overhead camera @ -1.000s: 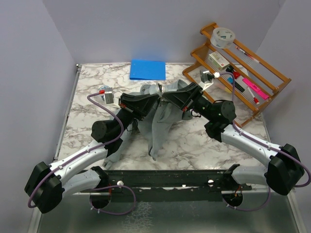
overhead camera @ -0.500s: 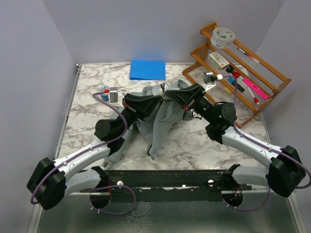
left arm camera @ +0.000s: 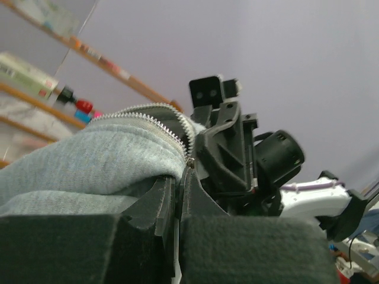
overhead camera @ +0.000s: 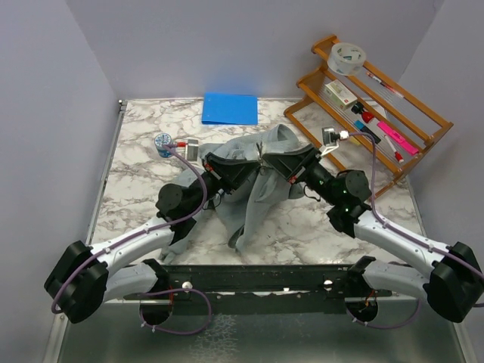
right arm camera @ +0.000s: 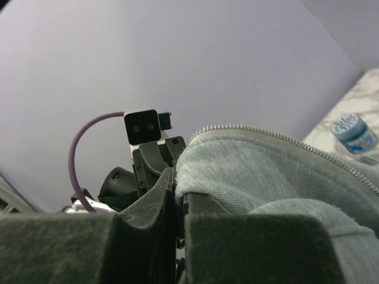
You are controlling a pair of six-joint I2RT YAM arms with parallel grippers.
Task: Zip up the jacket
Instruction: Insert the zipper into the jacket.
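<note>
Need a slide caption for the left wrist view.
Shut on the jacket beside its zipper, the left fingers face the right arm up close.

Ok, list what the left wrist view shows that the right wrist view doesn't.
Only the left wrist view: the wooden rack with its markers, and the right arm facing the camera. Only the right wrist view: a small blue-lidded jar on the marble table, plus the left arm and its purple cable. Both: the grey jacket with zipper teeth along its edge, pinched by that view's own pincer, the left pincer and the right pincer, jaws closed on fleece.
</note>
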